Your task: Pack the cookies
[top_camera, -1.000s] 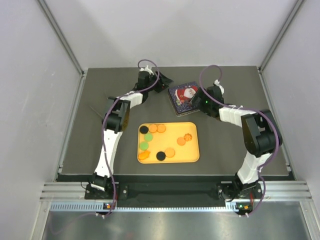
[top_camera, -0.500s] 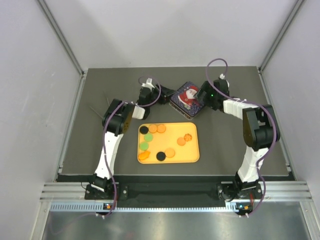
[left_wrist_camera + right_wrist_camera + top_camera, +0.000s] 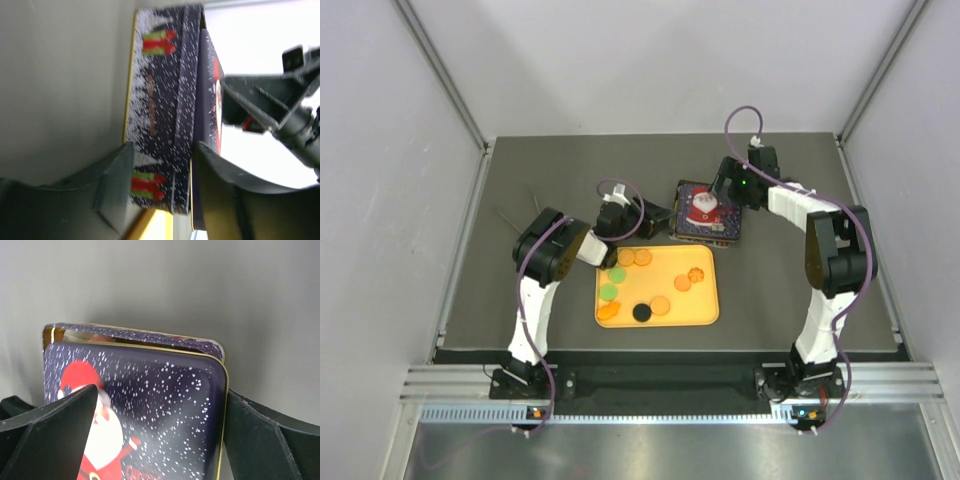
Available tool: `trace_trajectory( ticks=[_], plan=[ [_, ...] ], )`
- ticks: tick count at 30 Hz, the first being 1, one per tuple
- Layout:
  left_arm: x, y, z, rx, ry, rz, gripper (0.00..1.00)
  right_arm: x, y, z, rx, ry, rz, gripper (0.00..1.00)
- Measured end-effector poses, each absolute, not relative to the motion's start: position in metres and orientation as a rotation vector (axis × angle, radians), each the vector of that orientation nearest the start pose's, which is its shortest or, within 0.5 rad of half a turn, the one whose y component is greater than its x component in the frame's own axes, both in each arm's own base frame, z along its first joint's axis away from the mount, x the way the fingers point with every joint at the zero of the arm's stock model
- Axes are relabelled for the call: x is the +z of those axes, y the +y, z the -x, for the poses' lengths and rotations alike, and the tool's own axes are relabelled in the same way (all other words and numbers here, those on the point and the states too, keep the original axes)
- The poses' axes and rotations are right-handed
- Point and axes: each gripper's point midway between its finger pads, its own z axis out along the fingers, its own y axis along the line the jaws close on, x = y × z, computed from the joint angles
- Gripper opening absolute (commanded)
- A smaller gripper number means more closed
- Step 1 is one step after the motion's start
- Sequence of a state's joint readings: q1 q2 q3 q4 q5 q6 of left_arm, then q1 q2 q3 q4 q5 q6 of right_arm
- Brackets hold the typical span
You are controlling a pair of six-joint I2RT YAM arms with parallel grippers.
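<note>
Several cookies (image 3: 660,305), orange, green and black discs, lie on a yellow tray (image 3: 708,314). A dark blue Santa tin (image 3: 705,214) stands just behind the tray's far edge. My left gripper (image 3: 652,217) is part open against the tin's left end; in the left wrist view (image 3: 162,180) its fingers (image 3: 116,184) straddle the snow-patterned side wall (image 3: 160,115). My right gripper (image 3: 724,193) is open around a corner of the tin's lid (image 3: 150,410), which sits offset from the base (image 3: 135,334) in the right wrist view (image 3: 160,405).
The dark table mat (image 3: 520,180) ends at white walls left, right and behind. A metal rail (image 3: 650,385) runs along the near edge by the arm bases.
My left gripper has come nearer with the tin, bringing it slightly closer to the tray's far edge. The tin has turned. The cookies have not moved.
</note>
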State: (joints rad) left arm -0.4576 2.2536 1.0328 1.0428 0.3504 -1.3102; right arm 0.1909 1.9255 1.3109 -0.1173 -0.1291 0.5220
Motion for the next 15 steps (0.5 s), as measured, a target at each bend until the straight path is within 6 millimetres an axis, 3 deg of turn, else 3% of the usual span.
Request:
trace_trajectory(
  ticks=[4,9,15],
  plan=[
    [0.066,-0.332,-0.432,-1.521,1.974,0.534,0.61,0.077,0.137,-0.482,0.48,2.364,-0.272,1.0],
    [0.091,-0.331,-0.437,-1.537,1.923,0.493,0.61,0.077,0.136,-0.483,0.461,2.382,-0.239,1.0],
    [0.093,-0.327,-0.44,-1.538,1.919,0.483,0.63,0.068,0.131,-0.483,0.463,2.408,-0.252,1.0]
  ],
)
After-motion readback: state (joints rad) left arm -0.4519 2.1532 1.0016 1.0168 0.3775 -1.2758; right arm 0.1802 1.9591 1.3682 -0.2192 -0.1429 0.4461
